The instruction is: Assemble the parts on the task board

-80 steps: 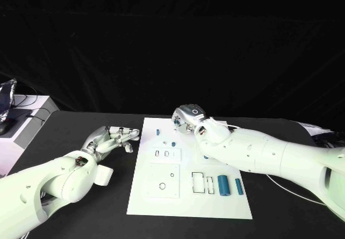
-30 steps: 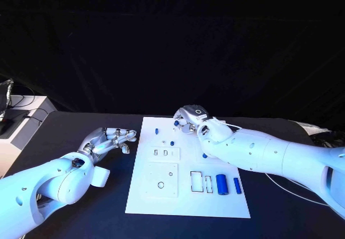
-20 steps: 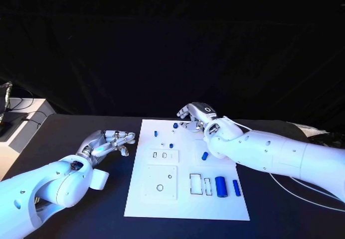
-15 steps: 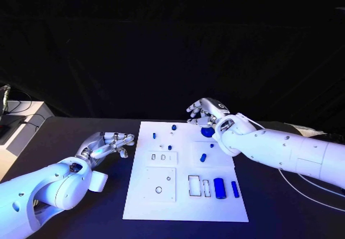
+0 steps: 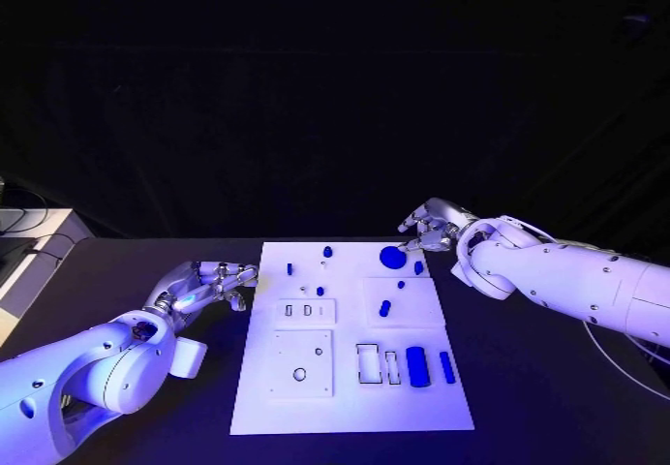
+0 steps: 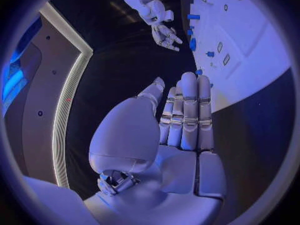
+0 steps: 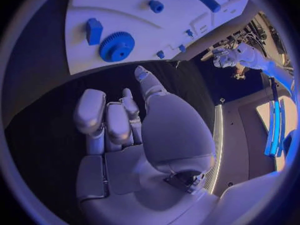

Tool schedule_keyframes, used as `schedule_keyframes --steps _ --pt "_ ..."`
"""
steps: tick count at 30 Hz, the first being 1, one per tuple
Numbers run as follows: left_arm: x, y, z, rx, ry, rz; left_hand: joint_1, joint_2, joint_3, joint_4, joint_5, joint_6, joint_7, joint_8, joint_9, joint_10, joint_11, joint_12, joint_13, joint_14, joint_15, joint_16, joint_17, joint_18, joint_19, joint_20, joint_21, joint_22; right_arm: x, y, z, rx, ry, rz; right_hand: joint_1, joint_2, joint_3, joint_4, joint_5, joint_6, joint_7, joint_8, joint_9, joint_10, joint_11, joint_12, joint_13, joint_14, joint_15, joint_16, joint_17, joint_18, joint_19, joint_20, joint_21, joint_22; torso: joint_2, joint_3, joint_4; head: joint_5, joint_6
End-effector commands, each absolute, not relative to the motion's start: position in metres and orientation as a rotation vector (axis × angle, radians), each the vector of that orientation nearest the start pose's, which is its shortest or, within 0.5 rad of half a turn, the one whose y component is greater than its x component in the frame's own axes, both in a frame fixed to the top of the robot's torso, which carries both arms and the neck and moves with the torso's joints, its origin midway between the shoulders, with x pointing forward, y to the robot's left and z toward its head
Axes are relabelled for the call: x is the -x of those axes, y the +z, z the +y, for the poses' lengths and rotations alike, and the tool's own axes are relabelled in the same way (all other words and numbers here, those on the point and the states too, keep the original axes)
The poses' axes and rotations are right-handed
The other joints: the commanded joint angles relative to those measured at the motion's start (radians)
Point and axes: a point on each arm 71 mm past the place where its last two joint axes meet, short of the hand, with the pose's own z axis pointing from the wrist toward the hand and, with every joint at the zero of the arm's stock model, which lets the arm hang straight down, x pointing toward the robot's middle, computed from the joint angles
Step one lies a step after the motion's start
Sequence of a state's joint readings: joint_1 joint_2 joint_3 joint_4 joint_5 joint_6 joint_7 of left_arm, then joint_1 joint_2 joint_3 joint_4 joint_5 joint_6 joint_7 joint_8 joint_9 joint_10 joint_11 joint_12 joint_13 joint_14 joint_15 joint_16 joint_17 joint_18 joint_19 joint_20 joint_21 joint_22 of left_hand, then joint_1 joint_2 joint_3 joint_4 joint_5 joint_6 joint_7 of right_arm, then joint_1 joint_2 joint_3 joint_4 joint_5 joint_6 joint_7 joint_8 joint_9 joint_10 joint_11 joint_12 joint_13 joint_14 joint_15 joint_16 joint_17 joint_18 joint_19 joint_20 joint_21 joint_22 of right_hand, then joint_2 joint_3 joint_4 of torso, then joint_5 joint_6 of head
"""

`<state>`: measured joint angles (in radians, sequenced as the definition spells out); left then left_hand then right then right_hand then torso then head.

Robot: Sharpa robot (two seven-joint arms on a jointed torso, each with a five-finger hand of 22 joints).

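On task board (image 5: 350, 387), blue gear (image 5: 392, 257) by empty right hand (image 5: 430, 229)

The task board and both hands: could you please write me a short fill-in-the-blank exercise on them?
1. The blue gear lies on the ____ board.
2. The gear lies nearest the ____ hand.
3. The left hand rests beside the board on the ____ table.
4. Both hands hold ____.

Missing words: white; right; black; nothing
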<state>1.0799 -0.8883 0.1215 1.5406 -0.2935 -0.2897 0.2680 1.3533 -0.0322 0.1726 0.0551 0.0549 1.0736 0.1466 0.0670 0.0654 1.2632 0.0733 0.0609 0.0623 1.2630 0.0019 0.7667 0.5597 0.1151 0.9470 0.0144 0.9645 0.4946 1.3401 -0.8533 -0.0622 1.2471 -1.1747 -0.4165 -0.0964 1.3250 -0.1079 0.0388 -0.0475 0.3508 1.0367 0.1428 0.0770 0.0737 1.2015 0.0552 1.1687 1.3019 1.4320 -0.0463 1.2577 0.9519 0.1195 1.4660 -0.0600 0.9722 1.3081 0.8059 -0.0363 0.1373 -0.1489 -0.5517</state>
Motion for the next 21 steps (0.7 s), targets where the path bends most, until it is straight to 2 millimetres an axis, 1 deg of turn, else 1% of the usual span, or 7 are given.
schedule_keyframes --steps 1,6,9,13,14,18,21 --pt "-0.484 -0.178 0.221 0.93 -1.482 1.507 -0.004 0.0 -0.001 0.001 0.001 -0.005 -0.001 -0.003 -0.001 -0.007 0.003 0.001 0.0 -0.009 0.0 -0.003 -0.001 0.01 -0.007 -0.001 0.001 -0.002 -0.553 -0.138 -0.306 -0.223 0.403 1.633 0.001 -0.016 0.003 0.017 0.002 -0.006 0.002 0.007 0.002 0.079 -0.018 0.003 0.02 0.002 0.008 0.004 0.018 0.002 0.066 0.009 0.015 0.128 0.001 0.0005 0.0003 -0.002 -0.002" --pt "-0.484 -0.178 0.221 0.931 -1.482 1.509 -0.004 0.0 -0.001 0.001 0.001 -0.005 -0.001 -0.003 -0.001 -0.007 0.003 0.001 0.0 -0.009 0.0 -0.003 -0.001 0.01 -0.007 -0.001 0.001 -0.002 -0.556 -0.142 -0.298 -0.218 0.378 1.648 0.0 -0.019 0.004 0.022 0.018 -0.01 0.003 0.006 0.001 0.081 -0.017 0.003 0.025 0.004 0.009 0.005 0.025 0.002 0.066 0.009 0.02 0.128 0.002 0.0 0.0033 -0.002 -0.007" --pt "-0.484 -0.179 0.221 0.932 -1.483 1.51 -0.004 0.0 -0.001 0.001 0.001 -0.005 -0.001 -0.003 -0.001 -0.007 0.003 0.001 0.0 -0.009 0.0 -0.003 -0.001 0.01 -0.007 -0.001 0.001 -0.002 -0.558 -0.144 -0.293 -0.214 0.368 1.656 -0.003 -0.019 0.003 0.026 0.016 -0.014 0.004 0.006 0.001 0.083 -0.016 0.004 0.029 0.004 0.01 0.006 0.029 0.002 0.066 0.01 0.022 0.129 0.001 -0.0026 0.0074 -0.005 -0.011" --pt "-0.484 -0.179 0.221 0.933 -1.482 1.51 -0.004 0.001 -0.001 0.001 0.001 -0.004 -0.001 -0.003 -0.001 -0.008 0.003 0.001 0.0 -0.007 0.0 -0.004 -0.003 0.011 -0.006 -0.001 0.001 -0.003 -0.559 -0.145 -0.29 -0.212 0.357 1.659 -0.006 -0.02 0.003 0.028 0.013 -0.014 0.004 0.006 0.001 0.083 -0.016 0.005 0.03 0.004 0.01 0.007 0.031 0.002 0.066 0.01 0.024 0.129 0.002 -0.0025 0.0103 -0.006 -0.014" --pt "-0.484 -0.179 0.221 0.933 -1.481 1.51 -0.004 0.001 -0.001 0.001 0.001 -0.004 -0.001 -0.003 -0.001 -0.008 0.003 0.001 0.0 -0.007 0.0 -0.004 -0.003 0.011 -0.006 -0.001 0.001 -0.003 -0.559 -0.145 -0.29 -0.213 0.354 1.659 -0.005 -0.024 0.006 0.036 0.011 -0.015 0.004 0.007 0.002 0.084 -0.016 0.004 0.034 0.004 0.01 0.006 0.034 0.003 0.066 0.011 0.025 0.129 0.003 -0.0023 0.0109 -0.007 -0.015" --pt "-0.484 -0.179 0.222 0.934 -1.478 1.51 -0.004 0.001 -0.001 0.001 0.001 -0.004 -0.001 -0.003 -0.001 -0.008 0.003 0.001 0.0 -0.007 0.0 -0.004 -0.003 0.011 -0.006 -0.001 0.001 -0.003 -0.561 -0.145 -0.291 -0.219 0.34 1.656 -0.006 -0.023 0.006 0.037 0.011 -0.015 0.004 0.008 0.002 0.084 -0.016 0.004 0.034 0.005 0.01 0.007 0.036 0.002 0.066 0.011 0.029 0.13 0.003 -0.0011 0.0076 -0.006 -0.015" --pt "-0.484 -0.179 0.223 0.935 -1.477 1.51 -0.004 0.001 -0.001 0.001 0.001 -0.004 -0.001 -0.003 -0.001 -0.008 0.003 0.001 0.0 -0.007 0.0 -0.004 -0.003 0.011 -0.006 -0.001 0.001 -0.003 -0.562 -0.146 -0.293 -0.225 0.331 1.654 -0.005 -0.023 0.006 0.038 0.012 -0.015 0.004 0.008 0.002 0.083 -0.016 0.001 0.033 0.005 0.01 0.007 0.037 0.002 0.066 0.011 0.029 0.13 0.003 -0.0012 0.0071 -0.007 -0.016"
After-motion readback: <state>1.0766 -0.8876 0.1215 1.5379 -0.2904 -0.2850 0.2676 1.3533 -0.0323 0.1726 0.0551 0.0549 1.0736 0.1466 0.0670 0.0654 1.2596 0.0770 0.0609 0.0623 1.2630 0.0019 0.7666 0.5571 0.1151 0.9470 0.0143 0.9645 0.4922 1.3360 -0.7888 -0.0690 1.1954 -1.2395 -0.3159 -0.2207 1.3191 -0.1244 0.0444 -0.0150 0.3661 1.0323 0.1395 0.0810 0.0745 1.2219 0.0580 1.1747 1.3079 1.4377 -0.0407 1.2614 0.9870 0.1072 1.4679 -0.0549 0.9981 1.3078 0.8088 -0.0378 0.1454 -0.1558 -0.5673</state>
